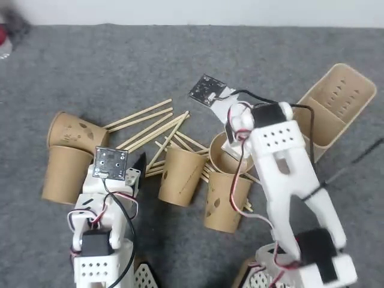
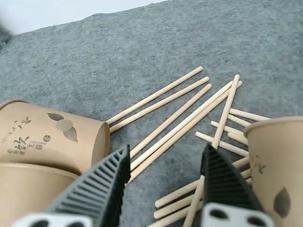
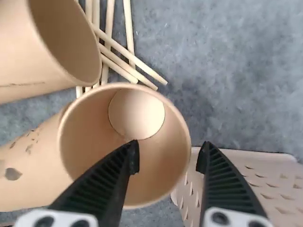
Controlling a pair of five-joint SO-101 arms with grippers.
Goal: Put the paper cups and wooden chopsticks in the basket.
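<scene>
Astride a cup (image 3: 137, 113) rim, right claw (image 3: 169, 151) released, left claw (image 2: 166, 156) released over chopsticks (image 2: 154, 96), lettering (image 2: 16, 142) seemingly illegible

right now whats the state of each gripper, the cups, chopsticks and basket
paper cups, all five outside the basket
wooden chopsticks, scattered on the mat
basket, nothing visible inside
left gripper, open over the wooden chopsticks
right gripper, open, straddling one cup's rim

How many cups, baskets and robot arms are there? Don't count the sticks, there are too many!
Paper cups: 5
Basket: 1
Robot arms: 2
Total: 8
</scene>
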